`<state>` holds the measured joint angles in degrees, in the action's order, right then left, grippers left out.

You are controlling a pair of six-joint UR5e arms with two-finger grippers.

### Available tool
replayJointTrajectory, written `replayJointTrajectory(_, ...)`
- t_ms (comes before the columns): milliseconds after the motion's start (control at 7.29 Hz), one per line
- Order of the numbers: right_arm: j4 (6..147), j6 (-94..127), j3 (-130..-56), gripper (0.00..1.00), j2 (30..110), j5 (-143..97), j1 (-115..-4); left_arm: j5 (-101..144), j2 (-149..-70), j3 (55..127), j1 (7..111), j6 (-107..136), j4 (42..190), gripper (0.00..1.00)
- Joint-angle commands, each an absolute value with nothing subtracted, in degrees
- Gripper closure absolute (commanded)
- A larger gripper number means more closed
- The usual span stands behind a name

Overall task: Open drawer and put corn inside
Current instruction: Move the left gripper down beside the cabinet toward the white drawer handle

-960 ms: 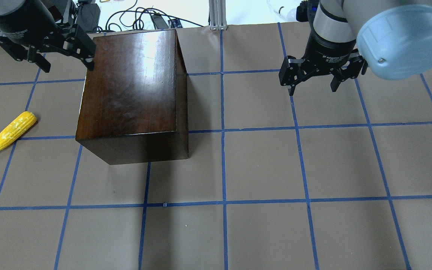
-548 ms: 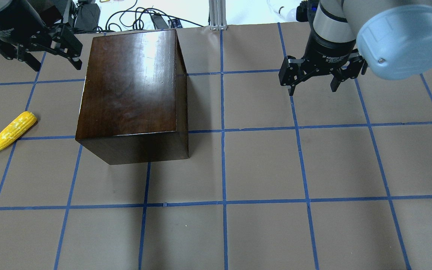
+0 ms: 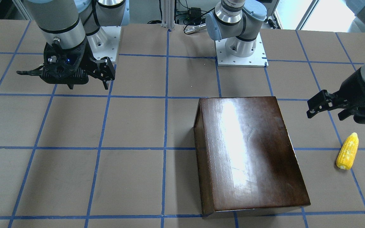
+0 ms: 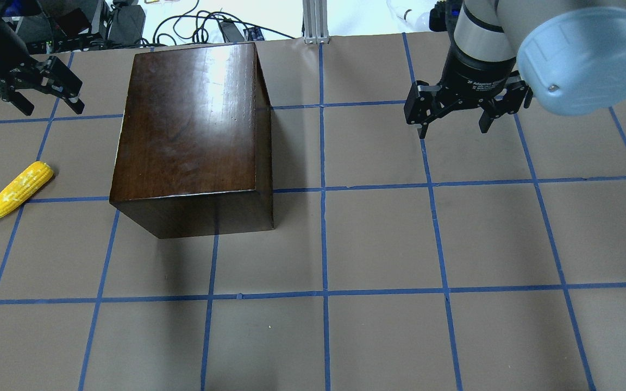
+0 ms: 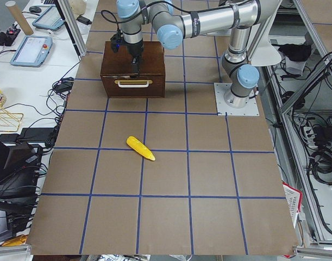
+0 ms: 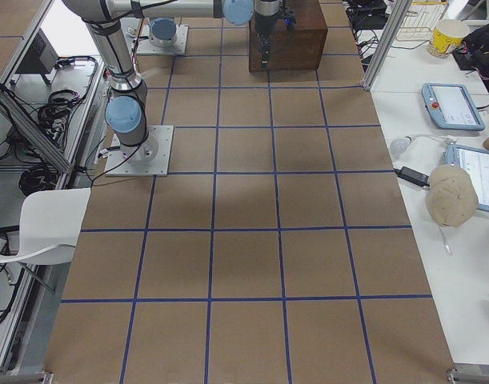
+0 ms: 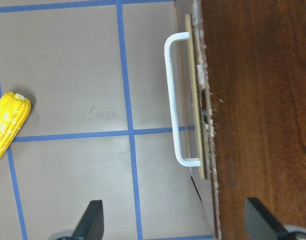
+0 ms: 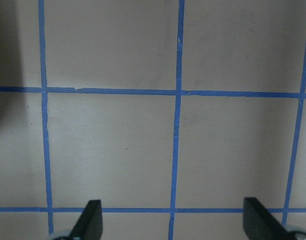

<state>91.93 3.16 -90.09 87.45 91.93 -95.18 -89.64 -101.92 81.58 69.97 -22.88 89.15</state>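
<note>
The glossy dark-brown box [image 4: 188,130] stands left of the table's middle. Its drawer is shut. The drawer's dark front [image 7: 199,100] and white handle [image 7: 174,100] face the robot's left, and they also show in the exterior left view [image 5: 133,83]. The yellow corn [image 4: 17,193] lies on the table left of the box, apart from it [image 3: 348,151]. My left gripper [image 4: 52,107] is open and empty, hovering left of the box's far corner. In its wrist view [image 7: 175,222] it looks down on the handle. My right gripper [image 4: 452,130] is open and empty over bare table at the far right [image 8: 173,222].
The table is brown with a blue tape grid. The two robot bases [image 3: 241,47] are bolted at the robot's edge of the table. Cables and devices [image 4: 210,27] and an aluminium post [image 4: 315,21] lie beyond the far edge.
My left gripper has moved left, from over the box's far left top edge out over the table beside it. The right arm, box and corn have not moved.
</note>
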Motion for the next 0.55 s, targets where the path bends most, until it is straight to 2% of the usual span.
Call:
replayJointTrajectory(0,91.93,3.16,-90.09,0.00,87.45,91.93,-95.19,-89.65,-106.59,81.74,69.00,-24.95,86.15,0.00)
replayJointTrajectory(411,91.93,3.16,-90.09,0.00,87.45,91.93,-95.19,-83.08,-110.47,82.53,65.93,-26.10,84.29,0.00)
